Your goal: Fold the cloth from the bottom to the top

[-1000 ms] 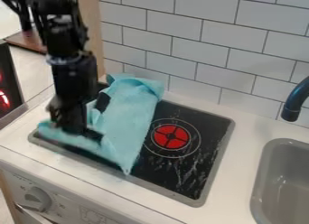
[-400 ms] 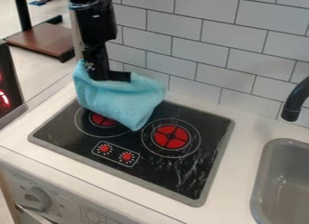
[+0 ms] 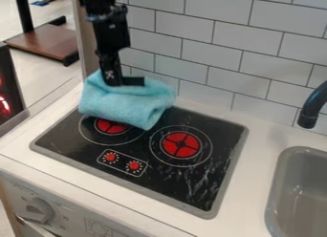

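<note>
One teal cloth, bunched and doubled over, lay across the back left part of the single black cooktop. One arm came in from the top edge, its claw down at the cloth's far side, seen against the fabric; could not tell whether it was open, closed or gripping. Burners, two: left burner, partly covered by the cloth's near edge, and right burner, fully in view. Red printed dials, two, in one outlined panel: left dial, right dial. One sink to the right, one dark faucet above it, one large control knob on the front panel. Edges: the cooktop's grey rim ran along its front and right side; the cloth hid its back left corner. The cloth's near right corner hung just beside the right burner's outer ring. White tile wall rose close behind cloth and claw, so little room that way. More room toward the front, over the black glass, and to the right, where white surface ran between cooktop and sink.
</note>
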Controlling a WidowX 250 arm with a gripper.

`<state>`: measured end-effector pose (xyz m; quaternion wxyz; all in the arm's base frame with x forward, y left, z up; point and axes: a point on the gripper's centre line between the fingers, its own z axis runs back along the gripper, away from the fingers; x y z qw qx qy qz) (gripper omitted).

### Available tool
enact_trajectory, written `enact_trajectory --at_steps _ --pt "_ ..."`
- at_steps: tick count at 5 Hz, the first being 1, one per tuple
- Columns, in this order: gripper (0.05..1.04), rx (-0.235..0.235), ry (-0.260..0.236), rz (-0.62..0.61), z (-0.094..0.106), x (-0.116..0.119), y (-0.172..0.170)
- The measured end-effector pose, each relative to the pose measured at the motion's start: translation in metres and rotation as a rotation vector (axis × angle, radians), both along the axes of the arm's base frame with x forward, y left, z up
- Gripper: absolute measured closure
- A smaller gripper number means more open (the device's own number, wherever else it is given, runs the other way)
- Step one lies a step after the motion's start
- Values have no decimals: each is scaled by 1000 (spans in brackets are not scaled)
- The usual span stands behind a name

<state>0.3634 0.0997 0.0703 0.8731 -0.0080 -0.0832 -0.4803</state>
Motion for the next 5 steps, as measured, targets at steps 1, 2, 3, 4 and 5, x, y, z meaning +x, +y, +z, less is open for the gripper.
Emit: enact_trajectory --at_steps 1,2,3,4,5 --pt "1033 23 -51 -40 -16 14 -13" --pt "1033 43 -65 -57 -33 23 -19" --pt "1033 48 -68 -56 -40 25 -20" --pt "1009 64 -61 -43 -41 26 -19" --pt "852 76 -55 -24 -41 25 -18"
